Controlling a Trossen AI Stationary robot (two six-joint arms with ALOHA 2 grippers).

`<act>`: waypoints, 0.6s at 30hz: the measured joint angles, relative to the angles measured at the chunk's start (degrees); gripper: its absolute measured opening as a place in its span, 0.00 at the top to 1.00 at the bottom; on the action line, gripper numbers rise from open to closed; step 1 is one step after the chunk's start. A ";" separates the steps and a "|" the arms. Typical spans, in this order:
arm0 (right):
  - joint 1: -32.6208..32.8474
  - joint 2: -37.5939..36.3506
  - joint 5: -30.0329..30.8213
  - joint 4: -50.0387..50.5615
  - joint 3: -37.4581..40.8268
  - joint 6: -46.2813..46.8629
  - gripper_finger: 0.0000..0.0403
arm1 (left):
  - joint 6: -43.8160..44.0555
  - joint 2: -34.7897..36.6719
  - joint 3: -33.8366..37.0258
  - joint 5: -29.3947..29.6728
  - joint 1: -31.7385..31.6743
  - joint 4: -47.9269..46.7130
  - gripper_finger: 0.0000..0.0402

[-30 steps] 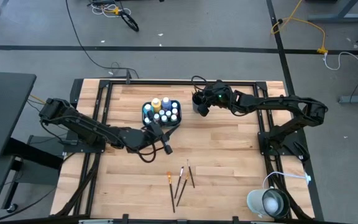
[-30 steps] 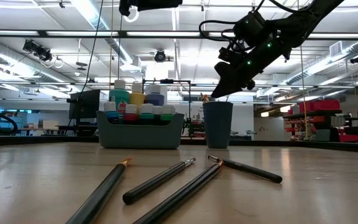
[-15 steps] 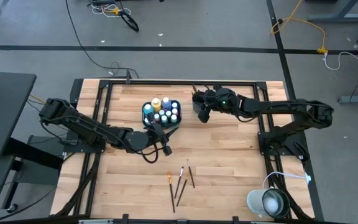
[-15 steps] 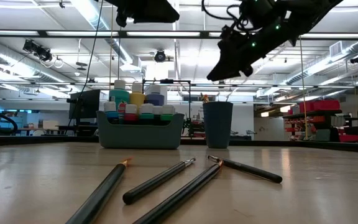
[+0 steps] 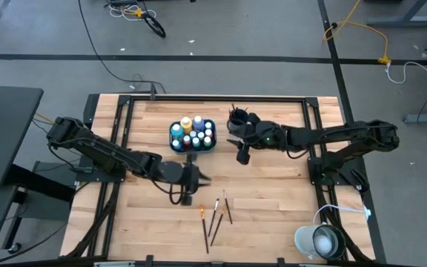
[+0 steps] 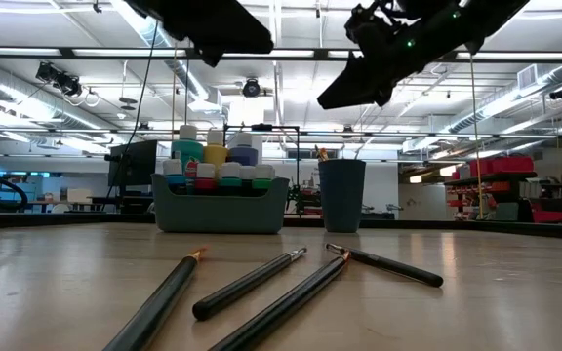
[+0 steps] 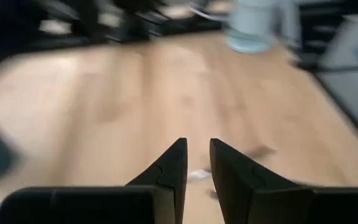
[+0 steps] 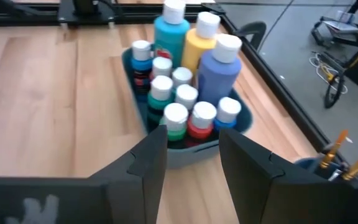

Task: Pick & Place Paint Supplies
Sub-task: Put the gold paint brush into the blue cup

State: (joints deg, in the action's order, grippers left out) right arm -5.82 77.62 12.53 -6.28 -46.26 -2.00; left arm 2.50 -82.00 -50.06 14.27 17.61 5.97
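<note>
Hangs the left gripper (image 5: 191,178) over the table (image 5: 273,200), between the teal tray (image 5: 172,136) and the four loose paintbrushes (image 5: 215,215), with its fingers only a crack apart and nothing in them. Keeps the right gripper (image 5: 243,152) up in the air just beside the dark blue cup (image 5: 237,117), fingers (image 8: 148,155) part open, empty too. Has the paint bottles (image 8: 185,93) packed tight and standing up in the tray, white caps on top. Has a few brushes (image 8: 337,146) standing in the cup, tips up. Leaves those four on the wood, near the front edge, lying close together and partly touching, well apart from both tray and cup. Looks like time to go down for one of them. Could go wrong in a few ways. Might grab two at once, since so little room shows between them. Might push one away and send it rolling, because thin round handles roll easily. Might miss a brush fully with fingers this close together, so better to open wider first. Might press too hard on the wood and flip a brush up. Could also bump the cup with the right arm, being so near, and tip it over, spilling what stands inside. Could knock a tall bottle while swinging past the tray. The left gripper hangs well above the wood, so best to go down slowly.
</note>
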 joint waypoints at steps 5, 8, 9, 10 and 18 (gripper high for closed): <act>0.96 0.00 0.00 -0.07 0.00 0.00 0.63 | 1.03 -0.54 0.01 -11.22 -0.04 -2.80 0.81; 1.06 0.00 0.05 -0.11 0.00 0.00 0.63 | -1.22 -1.76 -0.08 -15.58 -0.04 -1.75 0.81; 1.06 0.00 0.05 -0.13 0.00 0.00 0.63 | -2.28 -2.06 -0.04 -16.49 -0.02 -2.55 0.81; 1.06 0.00 0.07 -0.35 0.00 0.00 0.63 | -3.07 -2.62 0.03 -17.40 -0.02 -2.41 0.80; 1.06 0.00 0.10 -1.05 0.00 0.00 0.63 | -5.27 -8.64 0.02 -23.31 -0.15 -1.33 0.63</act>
State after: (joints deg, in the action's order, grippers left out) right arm -4.75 77.62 12.62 -7.33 -46.26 -2.00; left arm -2.77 -90.63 -50.04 -9.04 17.45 4.65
